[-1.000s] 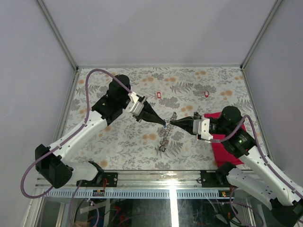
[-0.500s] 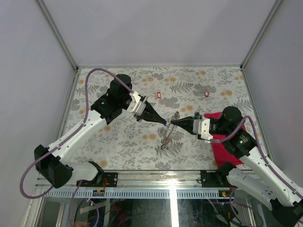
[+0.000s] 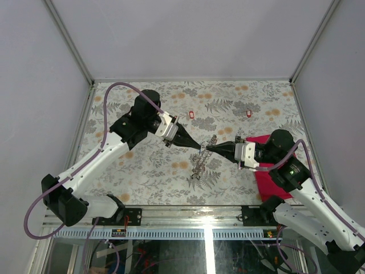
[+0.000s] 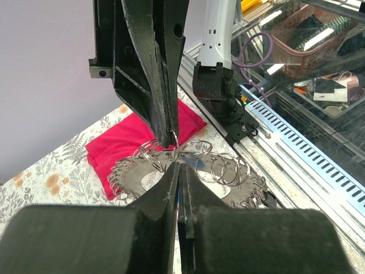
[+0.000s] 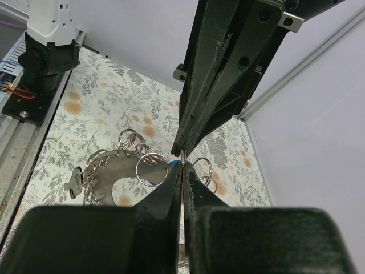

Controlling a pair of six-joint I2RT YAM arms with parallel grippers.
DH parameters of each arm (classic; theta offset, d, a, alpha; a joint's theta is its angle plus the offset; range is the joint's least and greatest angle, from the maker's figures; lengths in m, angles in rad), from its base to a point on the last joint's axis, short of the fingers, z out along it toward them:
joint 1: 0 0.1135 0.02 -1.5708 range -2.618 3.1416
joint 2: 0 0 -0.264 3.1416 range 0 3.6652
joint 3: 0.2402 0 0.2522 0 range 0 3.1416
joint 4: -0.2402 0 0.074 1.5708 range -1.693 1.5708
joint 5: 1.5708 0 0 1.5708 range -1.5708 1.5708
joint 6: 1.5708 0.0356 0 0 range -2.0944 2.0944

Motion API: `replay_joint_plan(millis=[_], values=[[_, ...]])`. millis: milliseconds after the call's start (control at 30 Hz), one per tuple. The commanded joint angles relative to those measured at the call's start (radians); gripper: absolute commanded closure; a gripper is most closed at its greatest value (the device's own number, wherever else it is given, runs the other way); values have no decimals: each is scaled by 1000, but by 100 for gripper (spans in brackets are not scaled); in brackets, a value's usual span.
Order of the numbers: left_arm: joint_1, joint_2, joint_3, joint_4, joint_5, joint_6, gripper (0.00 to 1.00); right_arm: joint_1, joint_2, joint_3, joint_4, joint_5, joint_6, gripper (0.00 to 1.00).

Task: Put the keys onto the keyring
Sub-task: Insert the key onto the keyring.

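The keyring [image 3: 199, 162], a grey metal plate with a wide hole and many small wire rings, hangs off the table between my two grippers; it also shows in the left wrist view [image 4: 142, 178] and the right wrist view [image 5: 111, 177]. My left gripper [image 3: 200, 147] is shut on a blue key tag, of which only a sliver [image 5: 173, 162] shows. My right gripper [image 3: 207, 149] is shut on one small ring of the keyring, tip to tip with the left one. Two red key tags [image 3: 191, 115] [image 3: 248, 113] lie on the table at the far side.
A red cloth [image 3: 275, 171] lies under my right arm at the right; it also shows in the left wrist view [image 4: 128, 142]. The flower-patterned table [image 3: 142, 171] has grey walls on three sides and a metal rail along the near edge.
My left gripper has barely moved; its tip still meets the right gripper's tip. The keyring has shifted only slightly.
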Motion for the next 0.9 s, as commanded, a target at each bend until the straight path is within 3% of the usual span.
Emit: replay_joint_plan(millis=[0,567,867], values=[[1,9,32,-42,-32,42,100,9,-40,56,117,-12,28,100],[13,-23,11,-34,-15,82,100,9,-87,-44,276,36,172,100],[23,-80,-36,50,-21,39,80,9,-93,-76,331,53,195,100]])
